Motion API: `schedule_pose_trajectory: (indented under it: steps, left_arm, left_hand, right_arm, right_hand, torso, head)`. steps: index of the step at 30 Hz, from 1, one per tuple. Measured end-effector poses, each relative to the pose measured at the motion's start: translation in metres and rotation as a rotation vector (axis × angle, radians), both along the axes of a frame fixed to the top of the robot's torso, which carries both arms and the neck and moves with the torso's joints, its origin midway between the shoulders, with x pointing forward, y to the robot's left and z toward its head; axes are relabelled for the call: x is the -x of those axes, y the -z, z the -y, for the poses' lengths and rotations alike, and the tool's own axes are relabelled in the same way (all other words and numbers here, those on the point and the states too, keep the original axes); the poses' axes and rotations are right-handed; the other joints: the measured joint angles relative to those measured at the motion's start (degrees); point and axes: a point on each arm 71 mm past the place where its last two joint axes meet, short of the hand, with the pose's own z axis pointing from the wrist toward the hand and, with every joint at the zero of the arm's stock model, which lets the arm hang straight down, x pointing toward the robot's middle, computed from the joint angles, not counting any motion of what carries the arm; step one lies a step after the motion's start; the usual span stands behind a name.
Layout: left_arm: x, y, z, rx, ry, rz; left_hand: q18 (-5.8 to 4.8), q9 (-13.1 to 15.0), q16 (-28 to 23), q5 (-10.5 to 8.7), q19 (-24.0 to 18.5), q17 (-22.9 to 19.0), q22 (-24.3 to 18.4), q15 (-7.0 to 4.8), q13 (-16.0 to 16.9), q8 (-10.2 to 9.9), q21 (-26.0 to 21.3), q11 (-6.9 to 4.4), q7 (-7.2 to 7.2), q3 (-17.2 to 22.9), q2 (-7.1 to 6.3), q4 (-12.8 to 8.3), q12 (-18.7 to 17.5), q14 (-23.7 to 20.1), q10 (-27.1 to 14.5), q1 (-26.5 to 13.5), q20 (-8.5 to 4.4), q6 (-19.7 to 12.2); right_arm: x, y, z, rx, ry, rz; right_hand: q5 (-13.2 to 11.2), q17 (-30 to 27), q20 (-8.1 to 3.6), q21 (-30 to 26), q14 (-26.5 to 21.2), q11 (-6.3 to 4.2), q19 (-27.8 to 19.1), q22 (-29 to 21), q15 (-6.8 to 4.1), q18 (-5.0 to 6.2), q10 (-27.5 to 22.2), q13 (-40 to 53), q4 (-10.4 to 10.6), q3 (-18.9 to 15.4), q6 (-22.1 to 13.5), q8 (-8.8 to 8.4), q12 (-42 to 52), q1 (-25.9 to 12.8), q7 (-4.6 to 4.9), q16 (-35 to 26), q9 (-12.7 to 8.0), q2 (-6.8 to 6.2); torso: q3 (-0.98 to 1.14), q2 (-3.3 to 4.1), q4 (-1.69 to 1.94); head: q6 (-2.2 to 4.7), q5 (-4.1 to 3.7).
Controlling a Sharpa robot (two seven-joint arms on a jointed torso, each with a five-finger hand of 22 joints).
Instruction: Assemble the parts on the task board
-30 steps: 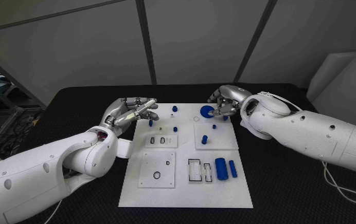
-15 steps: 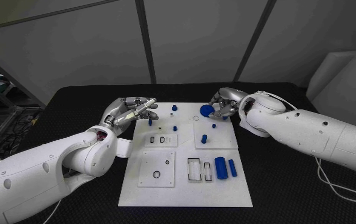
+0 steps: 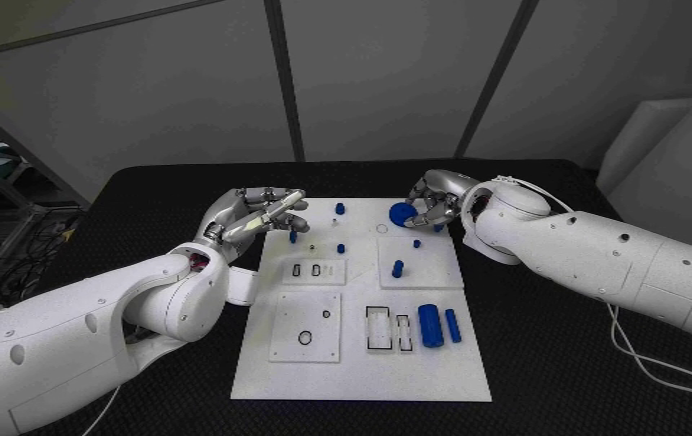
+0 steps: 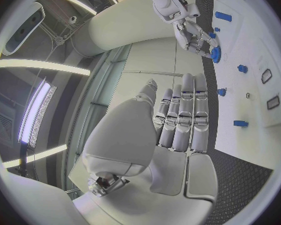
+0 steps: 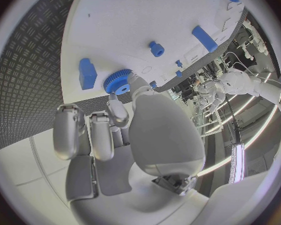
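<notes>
Counting from left to right, two hands, one task board (image 3: 361, 371) and several small blue parts were recorded on the black table (image 3: 144, 206). The left hand (image 3: 257, 214) was found raised beside the board's far left corner, its fingers (image 4: 185, 116) held straight and pressed together side by side, with nothing seen in its grasp. On the board, small blue pegs (image 3: 340, 250) were noted standing near the far end, and two blue cylinders (image 3: 430, 327) were observed lying side by side near the right edge, next to two rectangular recesses (image 3: 379, 330). The right hand (image 3: 437, 203) was found over the board's far right corner, a blue gear (image 5: 118, 81) being pinched at its fingertips, just above the white surface.
</notes>
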Motion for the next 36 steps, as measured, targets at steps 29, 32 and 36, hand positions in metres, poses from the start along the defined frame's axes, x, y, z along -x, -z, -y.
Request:
schedule_pose_trajectory:
  steps: [29, 32, 36]
  left_arm:
    - [-0.001, 0.001, 0.001, 0.001, 0.006, -0.004]
    - [-0.001, 0.001, 0.001, 0.001, 0.006, -0.005]
    - [-0.001, 0.001, 0.001, 0.001, 0.007, -0.005]
  left_hand:
    - [0.0, 0.0, 0.0, 0.03, 0.0, -0.01, 0.0, 0.0, 0.0, 0.0, 0.0, 0.0, 0.0, 0.0, 0.0, 0.0, 0.0, 0.0, 0.0, 0.0, 0.0, 0.0]
    - [0.0, 0.0, 0.0, 0.03, 0.0, -0.01, 0.0, 0.0, 0.0, 0.0, 0.0, 0.0, 0.0, 0.0, 0.0, 0.0, 0.0, 0.0, 0.0, 0.0, 0.0, 0.0]
    - [0.0, 0.0, 0.0, 0.03, 0.0, -0.01, 0.0, 0.0, 0.0, 0.0, 0.0, 0.0, 0.0, 0.0, 0.0, 0.0, 0.0, 0.0, 0.0, 0.0, 0.0, 0.0]
  right_arm:
    - [-0.004, 0.001, -0.011, -0.002, 0.008, 0.002]
    - [-0.005, 0.0, -0.011, 0.004, 0.009, 0.005]
    - [-0.005, 0.0, -0.011, 0.016, 0.007, 0.012]
  right_hand:
    - [0.0, -0.02, -0.21, 1.0, 0.0, -0.31, 1.03, -0.02, 0.0, 0.03, 3.18, 5.95, 0.49, -0.19, 1.58, 1.55, 5.52, 0.74, -0.08, 1.0, 0.47, 1.53]
    - [0.0, -0.02, -0.21, 1.26, 0.0, -0.6, 1.03, -0.02, 0.0, 0.03, 4.13, 7.41, 0.09, 0.21, 2.99, 2.15, 6.76, 1.28, -0.33, 1.14, 0.59, 2.35]
    - [-0.65, -0.02, -0.3, 1.66, 0.0, -0.93, 1.54, -0.02, 0.0, 0.03, 5.02, 8.03, -0.82, 1.12, 4.74, 2.69, 8.29, 2.13, -0.62, 1.33, 0.84, 3.21]
  torso:
    - [-0.02, 0.01, -0.05]
    - [-0.03, 0.01, -0.05]
    - [-0.03, 0.01, -0.05]
  head:
    - [-0.7, -0.06]
    - [-0.78, -0.07]
    - [-0.88, -0.04]
